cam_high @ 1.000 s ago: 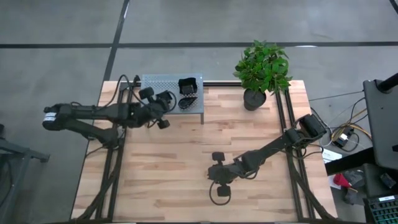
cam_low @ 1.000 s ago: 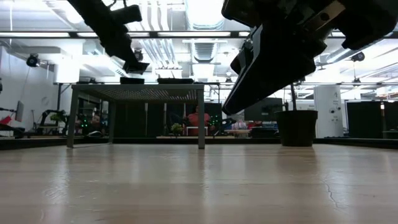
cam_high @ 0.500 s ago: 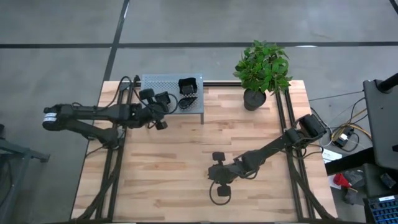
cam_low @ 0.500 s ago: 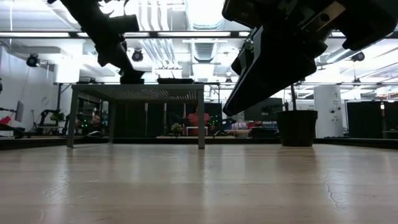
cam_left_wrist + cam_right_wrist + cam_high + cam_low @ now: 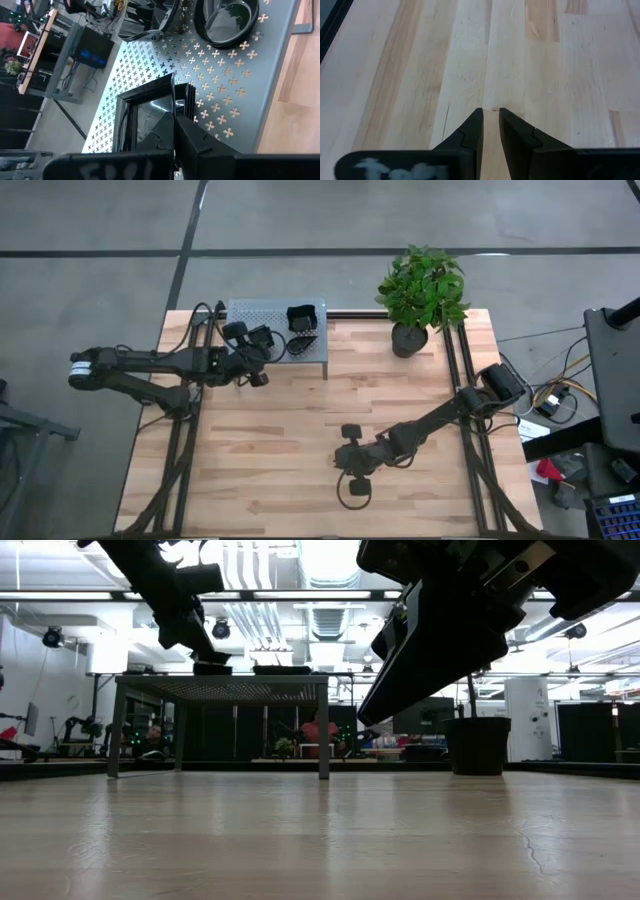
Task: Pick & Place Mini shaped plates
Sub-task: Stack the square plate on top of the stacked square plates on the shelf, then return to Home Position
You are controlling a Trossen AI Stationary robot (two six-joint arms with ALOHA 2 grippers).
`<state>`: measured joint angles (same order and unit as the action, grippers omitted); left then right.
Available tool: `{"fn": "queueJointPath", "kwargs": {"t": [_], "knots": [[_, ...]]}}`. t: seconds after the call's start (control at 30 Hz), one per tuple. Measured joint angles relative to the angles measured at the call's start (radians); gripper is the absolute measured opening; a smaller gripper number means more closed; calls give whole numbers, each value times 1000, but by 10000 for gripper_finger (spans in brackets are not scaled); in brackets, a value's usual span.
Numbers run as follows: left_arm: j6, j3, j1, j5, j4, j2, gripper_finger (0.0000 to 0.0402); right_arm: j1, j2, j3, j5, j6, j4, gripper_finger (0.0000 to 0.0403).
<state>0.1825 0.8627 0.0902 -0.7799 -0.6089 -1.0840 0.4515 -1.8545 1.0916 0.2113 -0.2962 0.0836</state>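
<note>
Plates first, from above: a square plate (image 5: 301,317) and a leaf-shaped plate (image 5: 304,343) lie on the right part of the grey perforated shelf (image 5: 250,311) at the far side of the wooden table (image 5: 300,440). The left gripper (image 5: 262,340) is over the middle of this shelf. The right gripper (image 5: 350,463) hangs over bare wood at the near middle, well apart from any plate, beside nothing. A plant pot (image 5: 408,338) stands at the far right.

From table height, the shelf (image 5: 220,686) is seen edge on; two low dark plates (image 5: 212,668) sit on top, and the left arm comes down to the left one.

In the left wrist view, the fingers (image 5: 165,131) are pressed together on the rim of a square plate (image 5: 145,110), which touches the shelf. Another dark plate (image 5: 227,20) lies farther on.

In the right wrist view, the fingers (image 5: 470,132) stand a little apart and hold nothing.

I judge the plates light, stiff and glossy, so slippery; probably they chip if dropped. The thin raised rim is the only good place to pinch.
</note>
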Motion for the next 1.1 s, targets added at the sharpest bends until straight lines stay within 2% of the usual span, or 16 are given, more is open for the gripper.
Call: {"fn": "queueJointPath", "kwargs": {"t": [0.33,0.43,0.5,0.6,0.67,0.73,0.83,0.93,1.1], "knots": [[-6,0,-2,5,25,2,101,0,0,-2,0,0,-1,56],[-107,0,-17,13,-6,10,115,0,0,-2,0,0,-1,56],[-210,-1,-35,79,-23,17,117,0,0,-2,0,0,-1,56],[-300,-1,-77,257,-19,24,105,0,0,-2,0,-15,-1,51],[-339,-3,-124,309,-9,24,87,0,0,-2,0,-16,-1,35],[-355,-15,-186,315,14,24,58,0,0,-2,1,-12,-1,16],[-388,-49,-282,317,86,28,12,0,8,-2,36,-9,4,10],[-421,-110,-384,313,267,47,8,6,41,-3,82,8,10,8],[-386,-243,-540,315,543,104,1,40,127,-45,132,39,-4,8]]}}
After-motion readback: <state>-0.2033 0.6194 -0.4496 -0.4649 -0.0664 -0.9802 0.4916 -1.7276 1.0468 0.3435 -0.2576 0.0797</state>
